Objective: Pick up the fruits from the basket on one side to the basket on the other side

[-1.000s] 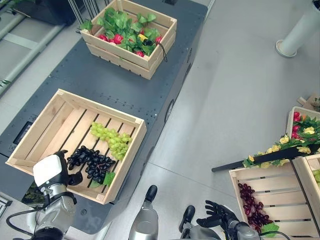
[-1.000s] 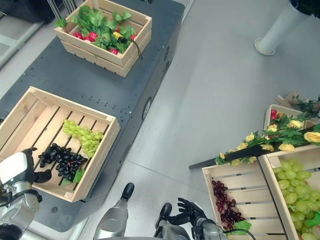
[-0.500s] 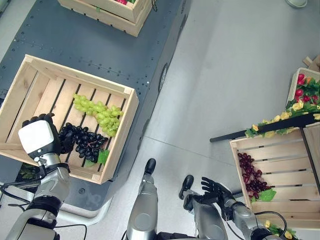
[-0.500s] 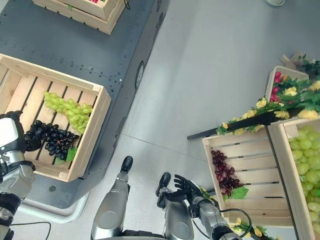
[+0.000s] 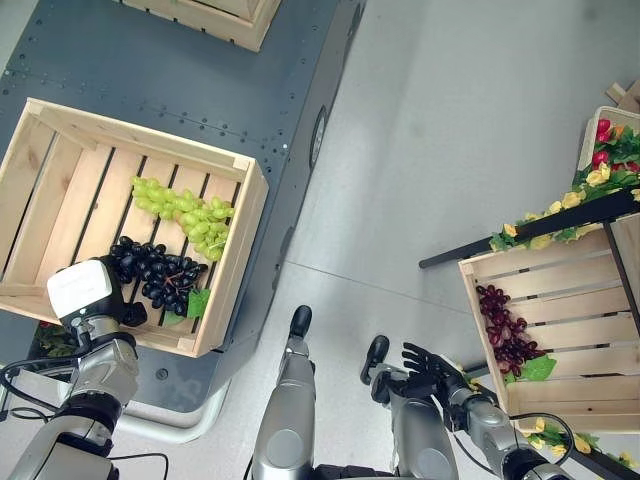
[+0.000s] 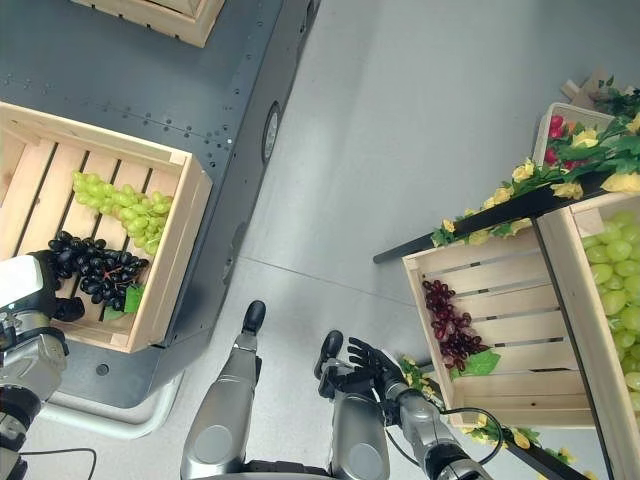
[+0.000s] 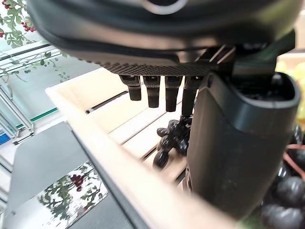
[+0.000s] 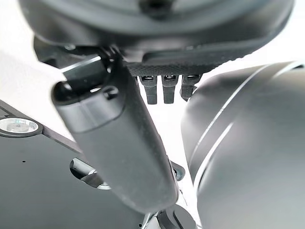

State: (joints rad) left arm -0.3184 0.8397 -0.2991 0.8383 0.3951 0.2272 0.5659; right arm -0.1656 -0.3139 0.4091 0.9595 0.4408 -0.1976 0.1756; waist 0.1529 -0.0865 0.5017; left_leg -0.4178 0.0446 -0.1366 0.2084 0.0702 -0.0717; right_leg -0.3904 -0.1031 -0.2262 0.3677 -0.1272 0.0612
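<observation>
Left hand (image 5: 85, 300) sits lower left with fingers straight, over the black grapes (image 5: 155, 276) in the left wooden crate (image 5: 225, 262), gripping nothing. Right hand (image 5: 432, 362) at bottom, fingers spread, empty.

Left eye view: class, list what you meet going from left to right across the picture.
left hand → black grapes → green grapes → right hand → red grapes
</observation>
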